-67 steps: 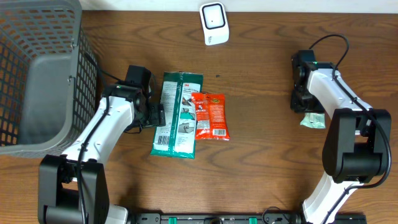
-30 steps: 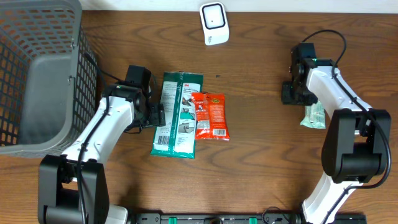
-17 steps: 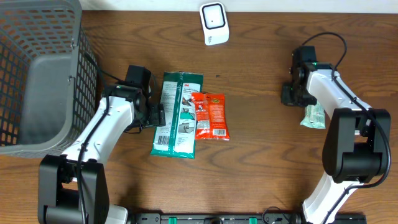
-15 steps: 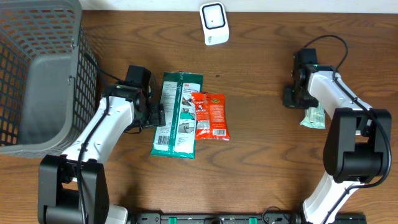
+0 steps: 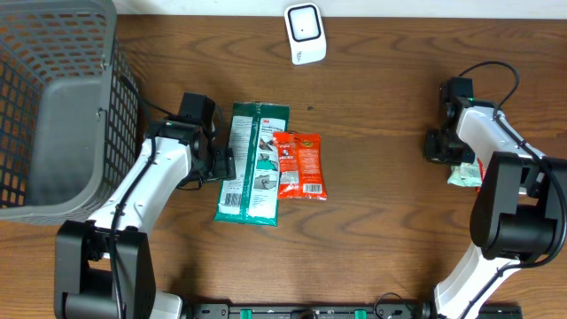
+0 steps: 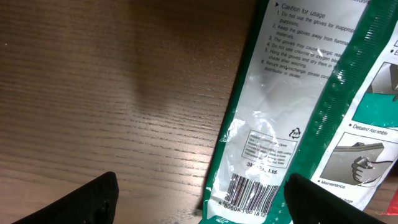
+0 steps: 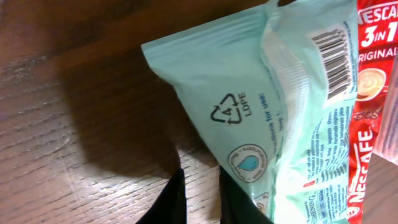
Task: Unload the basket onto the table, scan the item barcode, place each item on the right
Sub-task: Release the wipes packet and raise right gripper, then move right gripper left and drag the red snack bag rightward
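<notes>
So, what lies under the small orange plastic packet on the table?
The small orange plastic packet overlaps the long green plastic glove pack with its left edge; the rest lies on the brown wooden table. The pack's covered strip cannot be seen.

lay open between orange packet and mint packet; walled at far left by basket, at top by scanner.

Light was even and bright overhead. Glare streaked the green pack; left of it a soft shadow darkened the table.
</notes>
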Motion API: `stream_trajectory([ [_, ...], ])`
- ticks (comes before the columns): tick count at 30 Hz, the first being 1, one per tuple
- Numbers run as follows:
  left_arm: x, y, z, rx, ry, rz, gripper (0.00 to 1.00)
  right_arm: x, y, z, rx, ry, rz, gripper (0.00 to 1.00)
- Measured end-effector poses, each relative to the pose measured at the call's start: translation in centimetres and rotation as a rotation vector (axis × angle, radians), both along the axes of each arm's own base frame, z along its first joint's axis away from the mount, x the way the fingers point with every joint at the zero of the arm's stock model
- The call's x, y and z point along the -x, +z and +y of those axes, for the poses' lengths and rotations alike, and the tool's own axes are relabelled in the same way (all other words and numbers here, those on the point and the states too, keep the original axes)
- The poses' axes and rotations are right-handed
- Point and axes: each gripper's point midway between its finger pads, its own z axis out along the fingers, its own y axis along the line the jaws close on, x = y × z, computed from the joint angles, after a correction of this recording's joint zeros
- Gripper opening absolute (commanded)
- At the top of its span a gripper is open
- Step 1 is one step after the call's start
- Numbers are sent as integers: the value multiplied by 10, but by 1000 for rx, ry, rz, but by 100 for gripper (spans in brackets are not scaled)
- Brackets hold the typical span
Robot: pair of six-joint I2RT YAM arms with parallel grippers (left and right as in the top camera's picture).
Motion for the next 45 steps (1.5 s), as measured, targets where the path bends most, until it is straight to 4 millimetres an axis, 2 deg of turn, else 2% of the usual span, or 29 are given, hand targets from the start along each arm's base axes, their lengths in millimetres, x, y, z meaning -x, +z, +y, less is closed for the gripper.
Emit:
stream_trajectory([
  [5,0,0,0,0,0,0,86,-2,-1,5,-28,2,-10,15],
  [8,0,0,0,0,0,0,86,-13,-4,21,-129,12,-56,16],
  [12,0,0,0,0,0,0,86,-25,-4,56,-335,38,-114,22],
  [14,0,0,0,0,0,0,86,-32,0,82,-484,59,-146,25],
  [17,0,0,0,0,0,0,87,-35,8,111,-635,89,-167,33],
  [19,0,0,0,0,0,0,86,-35,13,128,-700,112,-167,41],
  [22,0,0,0,0,0,0,86,-34,17,155,-759,166,-163,41],
  [29,0,0,0,0,0,0,87,-28,24,222,-825,332,-150,40],
  [36,0,0,0,0,0,0,86,-9,28,300,-845,547,-139,41],
  [41,0,0,0,0,0,0,86,-4,24,312,-753,569,-130,41],
  [45,0,0,0,0,0,0,87,-17,44,322,-721,595,-193,42],
])
